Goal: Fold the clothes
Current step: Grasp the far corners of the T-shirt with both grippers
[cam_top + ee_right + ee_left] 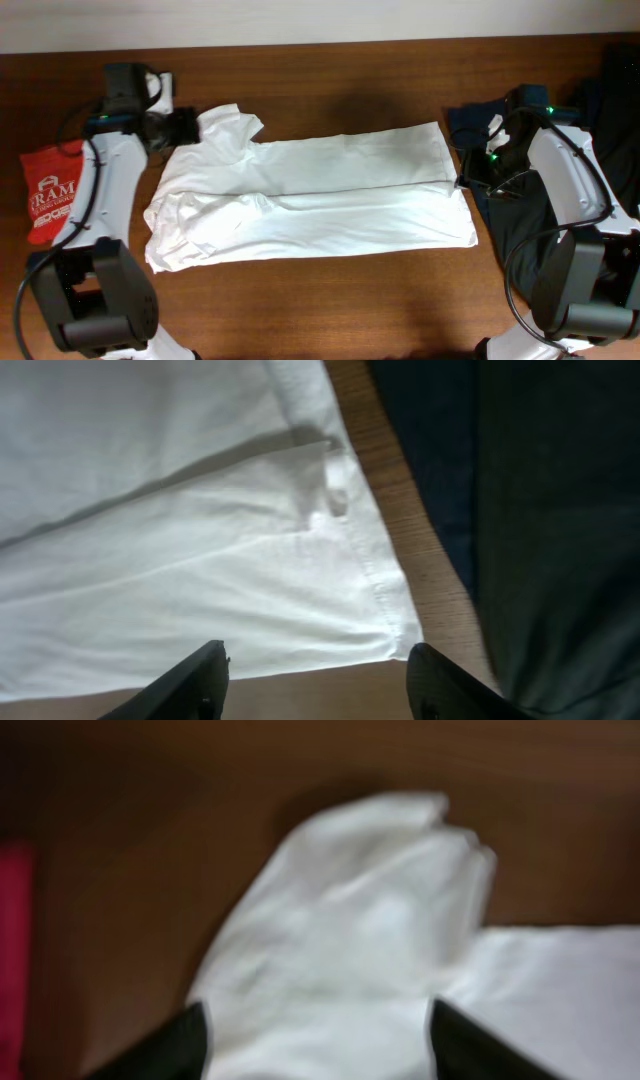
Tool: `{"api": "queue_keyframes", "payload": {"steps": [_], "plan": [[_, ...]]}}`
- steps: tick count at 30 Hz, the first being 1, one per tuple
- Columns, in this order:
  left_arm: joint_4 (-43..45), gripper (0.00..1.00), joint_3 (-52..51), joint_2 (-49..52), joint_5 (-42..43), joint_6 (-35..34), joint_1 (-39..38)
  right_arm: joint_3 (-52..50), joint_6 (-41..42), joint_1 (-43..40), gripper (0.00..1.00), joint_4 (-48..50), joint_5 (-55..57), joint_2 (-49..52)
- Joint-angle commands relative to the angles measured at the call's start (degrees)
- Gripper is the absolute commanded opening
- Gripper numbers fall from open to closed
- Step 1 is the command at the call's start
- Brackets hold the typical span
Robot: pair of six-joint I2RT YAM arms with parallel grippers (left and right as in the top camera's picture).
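Garment: white short-sleeved T-shirt [310,195], flat on the brown wooden table [330,300], mid-table between the two arms. No chest print is showing.
Lie: long axis runs left to right. The upper sleeve [228,122] and shoulders are at the left arm's end, the hem [455,190] at the right arm's end. A lengthwise crease runs along the body.
Left gripper [185,128]: jaws apart, holding nothing. It sits at the far-left corner, just beside the upper sleeve. The wrist view is blurred; the sleeve [370,890] fans out straight ahead of the gripper [315,1020].
Right gripper [468,182]: jaws apart, empty, at the hem edge. In the wrist view the near hem corner [400,635] lies just ahead of the gripper [318,665]; the jaws are above the cloth, not touching it.
Key relation: each arm is nearest its own short end, so a crosswise fold needs one end carried along the long axis toward the other.
Bystanders: folded red shirt with white print [50,190], well left of the shirt; dark garments [540,510] just beside the hem, apart from it by a strip of bare wood.
Risk (judgement): a right-hand pinch could stray onto the dark cloth.
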Motion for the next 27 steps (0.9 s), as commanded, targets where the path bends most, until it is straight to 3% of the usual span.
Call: {"api": "queue_keyframes", "payload": {"steps": [1, 6, 7, 17, 19, 22, 25, 27], "plan": [[7.5, 0.75, 0.8, 3.2, 3.6, 12.7, -5.4, 1.0, -1.1, -0.3, 0.62, -0.4, -2.5, -1.1], [18.9, 0.75, 0.8, 13.1, 3.3, 13.1, -6.8, 1.0, -1.1, -0.3, 0.62, -0.5, -2.5, -1.1], [20.7, 0.75, 0.8, 15.8, 0.2, 13.1, -6.8, 1.0, -1.1, -0.3, 0.62, -0.4, -2.5, -1.1], [28.8, 0.74, 0.8, 22.8, -2.7, 13.5, -6.8, 1.0, -1.1, -0.3, 0.63, 0.1, -2.5, -1.1], [29.7, 0.66, 0.8, 23.1, -2.7, 13.5, -6.8, 1.0, -1.1, -0.3, 0.63, 0.2, -2.5, -1.1], [29.7, 0.25, 0.8, 23.1, -2.7, 13.4, -6.8, 1.0, -1.1, -0.3, 0.63, 1.4, -2.5, -1.1], [28.0, 0.14, 1.9, 22.1, -2.6, 11.6, -6.8, 1.0, -1.1, -0.3, 0.62, 6.6, -2.5, -1.1], [26.6, 0.12, 2.6, 20.0, -2.6, 8.2, -6.6, 1.0, -1.1, -0.2, 0.59, 12.0, -2.5, -1.0]]}}
